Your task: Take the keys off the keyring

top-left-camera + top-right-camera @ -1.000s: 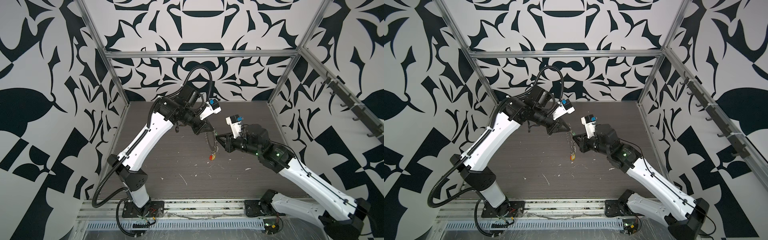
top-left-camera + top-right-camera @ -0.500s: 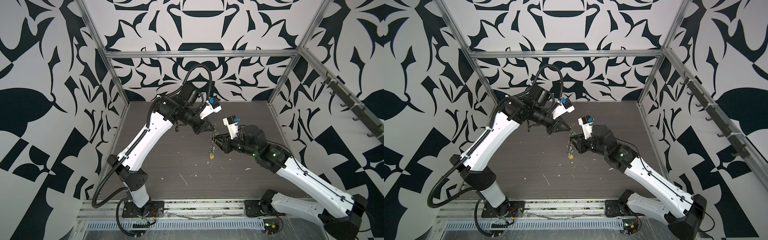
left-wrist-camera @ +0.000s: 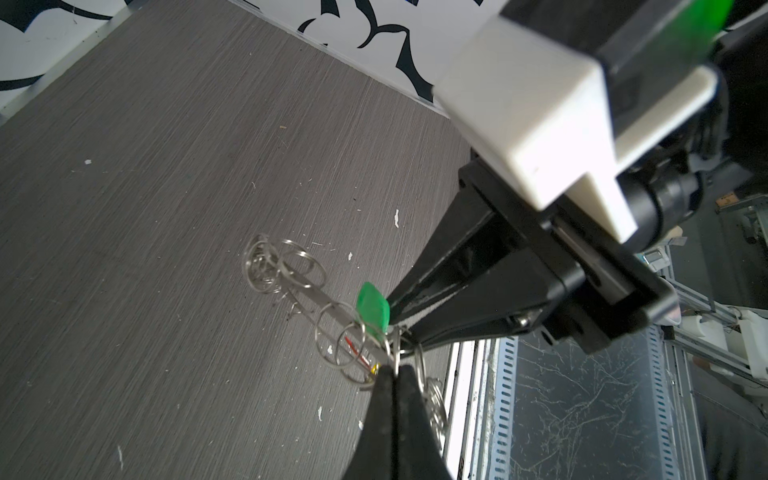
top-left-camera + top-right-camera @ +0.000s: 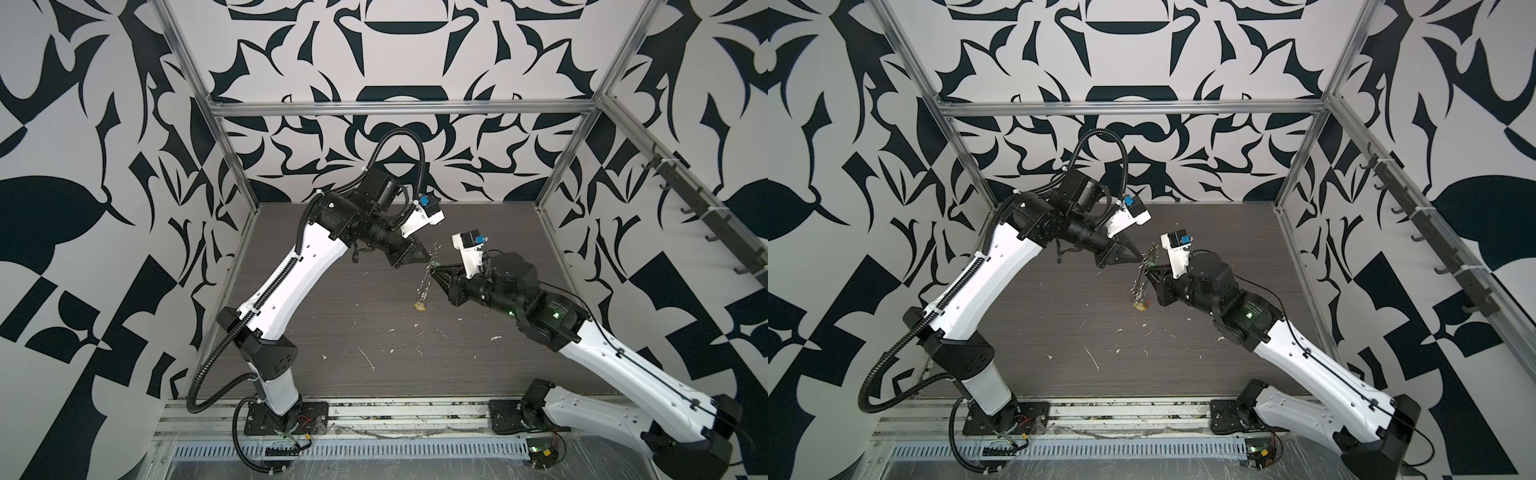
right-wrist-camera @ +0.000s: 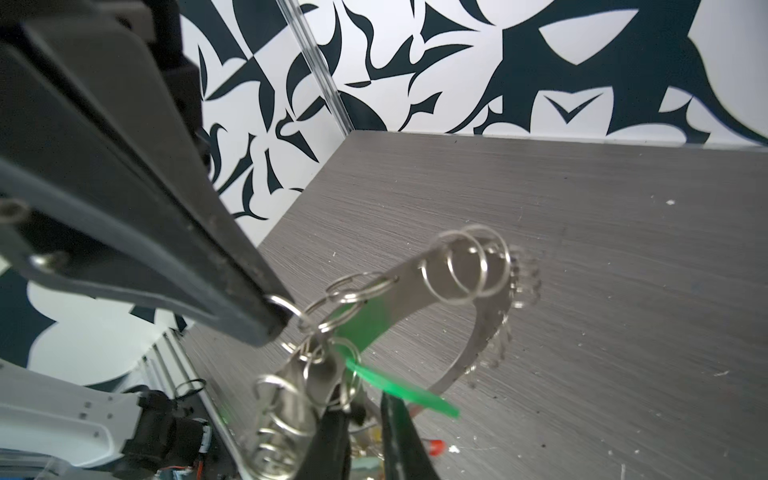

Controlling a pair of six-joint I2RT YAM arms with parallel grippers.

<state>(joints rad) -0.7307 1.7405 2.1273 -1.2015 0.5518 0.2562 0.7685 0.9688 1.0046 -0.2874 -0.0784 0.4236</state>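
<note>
- keyring (image 5: 419, 297): lifted clear of the table (image 4: 353, 324). It dangles just under the left gripper (image 4: 426, 257) tips and right in front of the right gripper (image 4: 435, 271) tips. The two grippers nearly meet across it.
- grey band is tilted, its rim fringed with wire loops (image 5: 465, 270). In both top views it reads only as a thin hanging strand.
- left gripper: jaws closed, pinching one small wire loop on the keyring rim.
- right gripper: fingers (image 5: 399, 432) stand a narrow gap apart, tips at the green tag (image 3: 372, 309). In the right wrist view the tag lies across one fingertip. Cannot tell if it is clamped or just touching.
- yellow tag (image 4: 419, 306): lowest part of the bunch, below both grippers and well above the table.
- red-orange tag (image 5: 436, 446): just beyond the right gripper fingers, partly hidden.
- individual keys are too tangled in the loops to pick out.
- white scraps (image 4: 368, 359): scattered on the table, well apart from both grippers, toward the arm bases.
</note>
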